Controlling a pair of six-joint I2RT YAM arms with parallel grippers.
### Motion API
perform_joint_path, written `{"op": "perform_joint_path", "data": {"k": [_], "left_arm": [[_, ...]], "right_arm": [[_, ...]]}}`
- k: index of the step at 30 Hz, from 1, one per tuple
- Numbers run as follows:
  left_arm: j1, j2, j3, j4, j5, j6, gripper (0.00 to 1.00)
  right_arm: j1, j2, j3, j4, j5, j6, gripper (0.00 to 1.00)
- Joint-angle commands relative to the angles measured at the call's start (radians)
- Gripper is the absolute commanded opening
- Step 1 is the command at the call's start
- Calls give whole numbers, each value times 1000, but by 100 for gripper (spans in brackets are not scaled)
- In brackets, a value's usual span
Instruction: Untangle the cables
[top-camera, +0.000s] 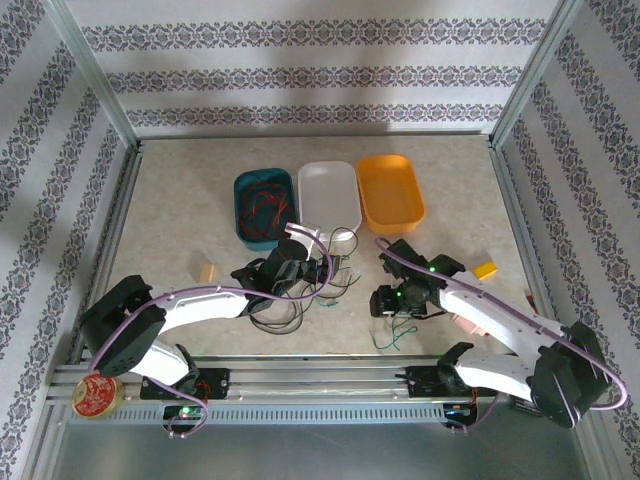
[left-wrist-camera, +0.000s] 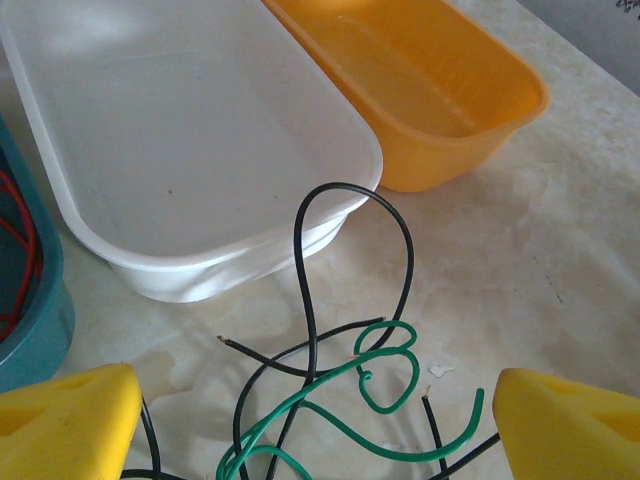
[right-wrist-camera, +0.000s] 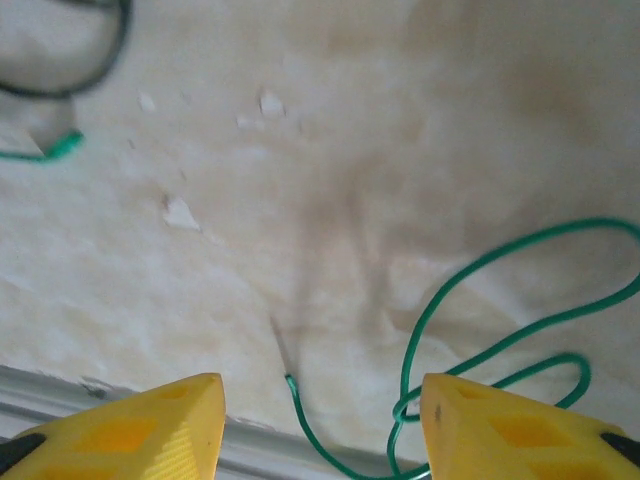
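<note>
I'm seeing the tangled black and green cables (left-wrist-camera: 309, 300) lying just ahead of my left gripper (left-wrist-camera: 315, 405), stretching lengthwise toward the white tray (left-wrist-camera: 200, 130). That gripper is nearer, gaping wide and empty. My right gripper (right-wrist-camera: 320, 420), half-spread and gripping nothing, is straddling a loose green cable (right-wrist-camera: 520, 243). Red cables (top-camera: 268, 210) are sitting in the teal tray (top-camera: 243, 190); the white and orange trays (top-camera: 392, 190) are holding nothing.

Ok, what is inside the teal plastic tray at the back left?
A loose tangle of thin red wires lies in the teal plastic tray. Whether other colours lie beneath them is too small to tell.
</note>
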Motion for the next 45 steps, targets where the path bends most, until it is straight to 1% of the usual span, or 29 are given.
{"op": "perform_joint_path", "data": {"k": [1,5,11,13,17,24,28,31,34,42,45], "left_arm": [[-11,-31,-4,44,-26,6,92],[-10,-49,-9,16,-38,29,92],[-2,-66,-27,27,-41,19,93],[0,-73,-28,26,-33,18,93],[0,-91,-20,5,-31,33,93],[0,-101,-24,2,-32,38,93],[0,-89,-33,31,-32,12,93],[0,-84,-34,42,-32,-1,93],[0,-86,-37,48,-30,-2,93],[0,-42,-16,56,-13,1,93],[0,-23,2,60,-6,11,93]], "right_arm": [[30,-18,-44,-72,-10,72,53],[45,-55,-100,-66,-21,122,52],[44,-14,-138,-19,-20,155,51],[41,-2,-138,-9,2,151,48],[30,15,-139,10,34,140,35],[27,8,-169,45,28,134,35],[27,49,-150,70,34,94,35],[26,92,-125,76,47,71,28],[25,109,-99,53,56,51,27],[26,-36,-114,-16,85,98,29],[28,-55,-123,-23,71,113,29]]}}
